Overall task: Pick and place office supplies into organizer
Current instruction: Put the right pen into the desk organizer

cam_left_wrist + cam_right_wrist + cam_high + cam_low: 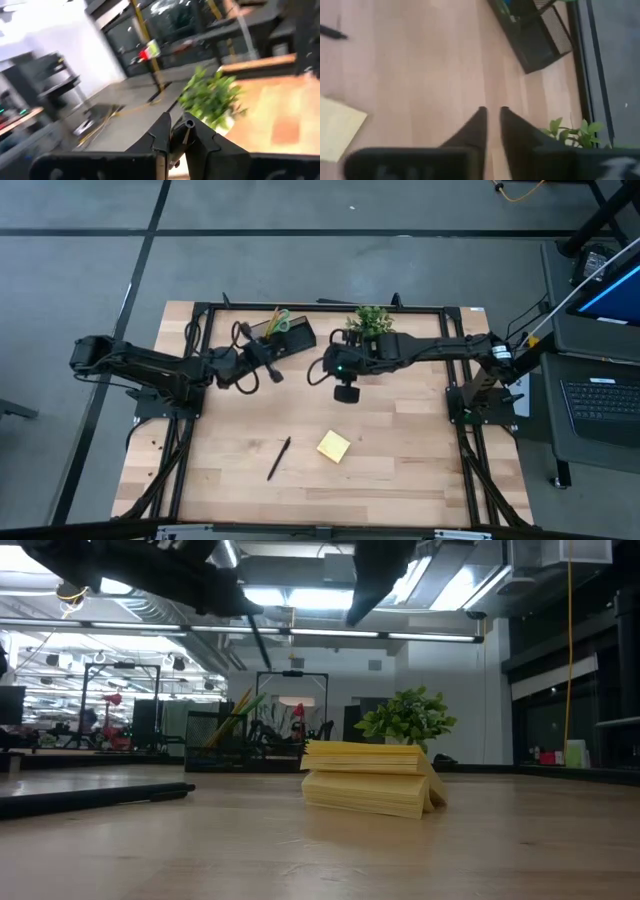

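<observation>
My left gripper (pixel 262 363) hovers above the table just in front of the black organizer (pixel 285 340) and is shut on a black pen (pixel 272 372). The organizer holds green-handled scissors (pixel 281 321) and a pencil. A second black pen (pixel 279 458) and the yellow sticky-note pad (pixel 334 445) lie flat on the table nearer the front edge. My right gripper (pixel 320 370) hangs in the air to the right of the organizer. Its fingers (pixel 481 117) are nearly together, with nothing between them. The blue and green blocks are not visible. My left gripper pinches the black pen between its two fingers (pixel 162 131); one pen end (pixel 189 123) sticks out past the fingertips. In the low view the pen (pixel 258 640) hangs slanted below the gripper, lifted clear of the table.
A small green potted plant (pixel 371 320) stands at the far edge, right of the organizer and close to my right arm. Black frame rails run along the table's far and side edges. Bare wood lies between the grippers and the items near the front.
</observation>
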Tool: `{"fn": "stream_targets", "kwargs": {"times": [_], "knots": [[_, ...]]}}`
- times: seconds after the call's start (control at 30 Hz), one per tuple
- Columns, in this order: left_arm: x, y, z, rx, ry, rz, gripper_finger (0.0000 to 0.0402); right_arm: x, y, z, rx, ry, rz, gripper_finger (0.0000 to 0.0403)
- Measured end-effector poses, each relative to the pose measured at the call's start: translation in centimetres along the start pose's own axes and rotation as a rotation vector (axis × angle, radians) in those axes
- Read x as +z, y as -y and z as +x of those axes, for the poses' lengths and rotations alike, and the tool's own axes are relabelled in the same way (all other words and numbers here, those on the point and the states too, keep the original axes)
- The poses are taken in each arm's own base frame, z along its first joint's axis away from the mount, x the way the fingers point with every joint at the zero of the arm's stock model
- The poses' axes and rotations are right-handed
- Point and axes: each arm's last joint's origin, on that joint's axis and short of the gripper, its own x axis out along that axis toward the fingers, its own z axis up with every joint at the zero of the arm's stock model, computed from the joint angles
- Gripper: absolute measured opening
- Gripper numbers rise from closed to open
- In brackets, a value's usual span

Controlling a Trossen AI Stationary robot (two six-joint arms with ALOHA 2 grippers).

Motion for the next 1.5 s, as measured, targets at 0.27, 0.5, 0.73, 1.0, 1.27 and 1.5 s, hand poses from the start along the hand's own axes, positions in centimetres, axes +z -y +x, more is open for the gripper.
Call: {"fn": "stream_targets", "kwargs": {"times": [0.27, 0.5, 0.73, 1.0, 1.27, 1.5], "knots": [[-1.5, -0.4, -0.4, 0.172, -0.185, 0.015, 0.0025, -1.0, 0.2, 3.8, -0.015, 0.039, 0.030, 0.0010], [-3.2, -1.4, 0.2, 0.229, -0.307, -0.018, 0.0025, -2.3, 0.3, 6.4, -0.028, 0.060, 0.042, 0.0006], [-4.2, -2.8, 0.9, 0.267, -0.362, -0.034, 0.0025, -3.5, 0.7, 6.6, 0.036, 0.152, 0.036, 0.0005], [-5.5, -3.8, 1.2, 0.248, -0.443, -0.093, 0.0025, -5.2, 0.8, 7.4, 0.112, 0.207, 0.050, 0.0007], [-6.4, -4.6, 1.6, 0.161, -0.492, -0.180, 0.0025, -5.8, 1.0, 8.3, 0.095, 0.289, 0.019, 0.0003], [-7.1, -5.6, 2.1, 0.169, -0.522, -0.198, 0.0047, -5.9, 1.7, 8.6, 0.137, 0.301, 0.038, 0.0012]]}}
